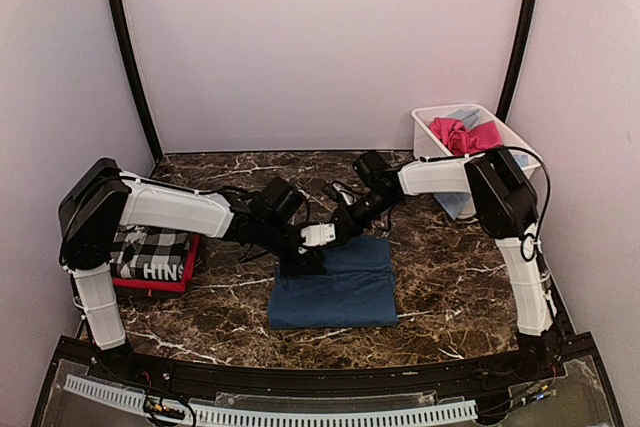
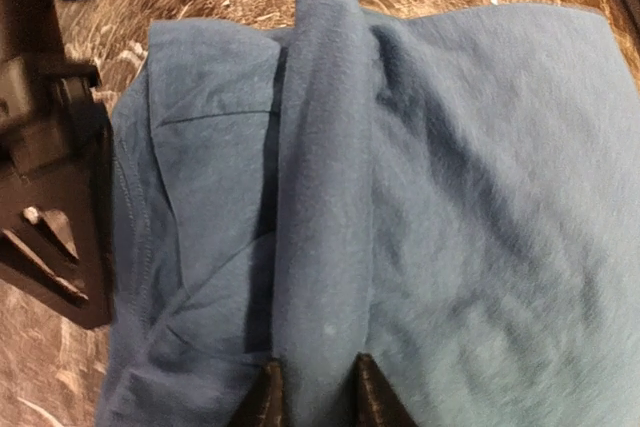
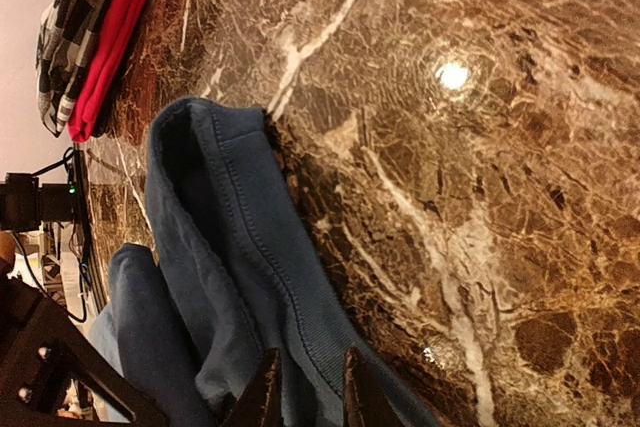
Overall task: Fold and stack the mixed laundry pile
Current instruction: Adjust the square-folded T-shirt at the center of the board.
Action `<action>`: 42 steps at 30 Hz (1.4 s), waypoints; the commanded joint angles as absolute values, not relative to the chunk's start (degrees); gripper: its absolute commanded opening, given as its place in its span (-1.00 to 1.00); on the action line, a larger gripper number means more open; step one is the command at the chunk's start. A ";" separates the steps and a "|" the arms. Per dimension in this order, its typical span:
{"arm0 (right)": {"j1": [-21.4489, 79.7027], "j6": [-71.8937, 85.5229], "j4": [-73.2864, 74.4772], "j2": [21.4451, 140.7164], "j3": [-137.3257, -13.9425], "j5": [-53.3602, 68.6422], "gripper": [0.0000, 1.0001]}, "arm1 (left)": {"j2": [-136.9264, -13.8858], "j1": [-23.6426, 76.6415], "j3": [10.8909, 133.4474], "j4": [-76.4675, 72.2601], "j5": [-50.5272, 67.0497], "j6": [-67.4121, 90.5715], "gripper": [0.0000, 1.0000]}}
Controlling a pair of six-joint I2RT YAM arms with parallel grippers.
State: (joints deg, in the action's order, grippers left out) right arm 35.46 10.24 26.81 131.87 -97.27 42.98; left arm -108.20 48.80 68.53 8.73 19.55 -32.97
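The blue tee (image 1: 340, 287) lies on the desk (image 1: 450, 267) as a folded rectangle. Its long axis runs left to right, almost along the near desk edge. A stitched hem shows at its far left corner; where the neck points, I cannot tell.

Both arms meet at this far left corner. The left end effector (image 2: 318, 397) is nearly closed and pinches a raised ridge of the cloth. The right end effector (image 3: 308, 397) is also nearly closed, on the stitched hem beside that ridge.

In my judgement there are three risks. Each grip holds only a thin fold, so the cloth may slip out when lifted. If only the top layer is taken, the lower layers will stay on the desk and the rectangle will open. The two end effectors are very near one another, so a crossing move could make them collide or twist the cloth.

Left of the tee sits a stack: a checked piece (image 1: 150, 247) on a red piece (image 1: 150, 284). Far right behind the tee, a white tub (image 1: 422, 142) holds a pink piece (image 1: 465, 135).
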 commanded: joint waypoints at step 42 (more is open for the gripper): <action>31.39 5.90 34.93 129.73 -106.19 40.06 -0.47 | -108.57 45.60 73.74 -0.54 9.83 -40.31 -1.00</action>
